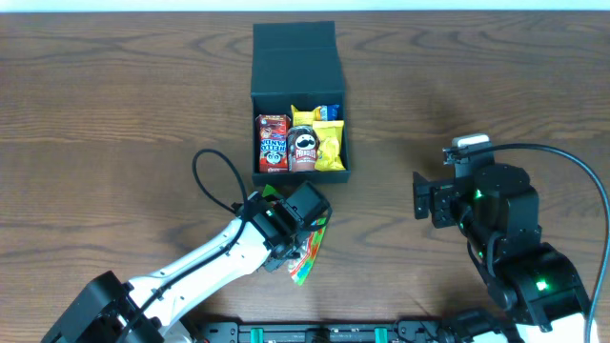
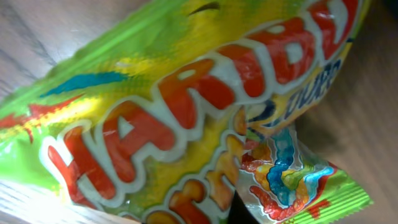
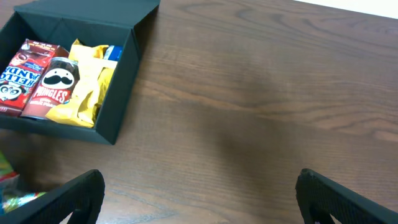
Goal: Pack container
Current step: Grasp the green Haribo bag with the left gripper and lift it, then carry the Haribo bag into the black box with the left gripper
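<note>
The container (image 1: 296, 59) is a dark teal-black box at the back centre, with its flap lid open toward the far side. It holds a red packet (image 1: 273, 142), a Pringles can (image 1: 303, 148) and a yellow packet (image 1: 330, 145). My left gripper (image 1: 297, 224) is in front of the box, shut on a green and yellow Haribo bag (image 1: 310, 253). The bag fills the left wrist view (image 2: 186, 106). My right gripper (image 1: 420, 198) is open and empty to the right of the box. In the right wrist view (image 3: 199, 208) the box (image 3: 122, 93) is at upper left.
A small blue item (image 1: 330, 112) lies at the back of the box behind the yellow packet. The brown wooden table (image 1: 496, 86) spreads to both sides. The left arm's black cable (image 1: 212, 181) loops over the table left of the gripper.
</note>
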You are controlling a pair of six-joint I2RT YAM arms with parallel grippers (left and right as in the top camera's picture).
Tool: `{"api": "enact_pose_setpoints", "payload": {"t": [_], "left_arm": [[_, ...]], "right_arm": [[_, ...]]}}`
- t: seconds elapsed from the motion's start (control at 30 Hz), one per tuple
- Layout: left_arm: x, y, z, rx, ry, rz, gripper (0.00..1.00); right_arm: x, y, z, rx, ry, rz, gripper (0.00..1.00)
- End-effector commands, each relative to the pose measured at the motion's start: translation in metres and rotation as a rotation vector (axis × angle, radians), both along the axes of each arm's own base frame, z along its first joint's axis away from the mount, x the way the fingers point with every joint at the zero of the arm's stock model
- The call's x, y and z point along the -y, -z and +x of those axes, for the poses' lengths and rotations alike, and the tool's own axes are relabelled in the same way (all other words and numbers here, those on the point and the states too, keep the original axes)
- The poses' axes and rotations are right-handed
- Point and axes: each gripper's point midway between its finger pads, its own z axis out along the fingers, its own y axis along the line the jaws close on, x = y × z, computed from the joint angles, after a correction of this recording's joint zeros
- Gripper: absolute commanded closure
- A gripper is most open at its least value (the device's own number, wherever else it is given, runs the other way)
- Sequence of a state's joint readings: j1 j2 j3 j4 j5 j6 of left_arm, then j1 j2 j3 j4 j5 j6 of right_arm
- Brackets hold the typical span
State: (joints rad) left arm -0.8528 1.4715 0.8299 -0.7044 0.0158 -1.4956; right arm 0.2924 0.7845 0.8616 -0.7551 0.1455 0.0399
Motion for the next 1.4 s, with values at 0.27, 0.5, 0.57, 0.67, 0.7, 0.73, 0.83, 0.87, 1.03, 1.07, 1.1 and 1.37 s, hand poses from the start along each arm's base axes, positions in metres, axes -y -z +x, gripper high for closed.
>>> {"api": "enact_pose_setpoints", "payload": {"t": [0.27,0.5,0.57,0.67,0.7,0.73,0.83,0.87,1.03,1.07,1.1,1.37], "left_arm": [[-0.013,-0.004,-0.007,0.007,0.189,0.062,0.94],[-0.024,-0.015,-0.016,-0.002,0.262,0.084,0.94],[-0.028,-0.02,-0.019,0.0,0.288,0.09,0.94],[-0.032,-0.028,-0.022,0.016,0.338,0.086,0.94],[-0.031,-0.031,-0.021,0.03,0.363,0.079,0.94],[-0.031,-0.035,-0.021,0.044,0.384,0.071,0.94],[-0.028,-0.047,-0.018,0.094,0.463,0.051,0.94],[-0.026,-0.051,-0.016,0.111,0.495,0.045,0.94],[-0.023,-0.08,-0.004,0.194,0.663,0.083,0.94],[-0.023,-0.088,-0.001,0.208,0.696,0.099,0.94],[-0.023,-0.096,0.002,0.225,0.722,0.114,0.94],[-0.013,-0.139,0.024,0.324,0.841,0.163,0.94]], "right_arm": [[0.003,0.002,0.0,-0.005,0.001,-0.011,0.01],[0.003,0.002,0.0,-0.005,0.001,-0.01,0.01],[0.003,0.002,0.0,-0.005,0.001,-0.01,0.01],[0.003,0.002,0.0,-0.005,0.001,-0.011,0.01],[0.003,0.002,0.0,-0.005,0.001,-0.011,0.01],[0.003,0.002,0.0,-0.005,0.001,-0.01,0.01],[0.003,0.002,0.0,-0.005,0.001,-0.01,0.01],[0.003,0.002,0.0,-0.005,0.001,-0.01,0.01],[0.003,0.002,0.0,-0.005,0.001,-0.011,0.01],[0.003,0.002,0.0,-0.005,0.001,-0.011,0.01],[0.003,0.002,0.0,-0.005,0.001,-0.01,0.01],[0.003,0.002,0.0,-0.005,0.001,-0.011,0.01]]}}
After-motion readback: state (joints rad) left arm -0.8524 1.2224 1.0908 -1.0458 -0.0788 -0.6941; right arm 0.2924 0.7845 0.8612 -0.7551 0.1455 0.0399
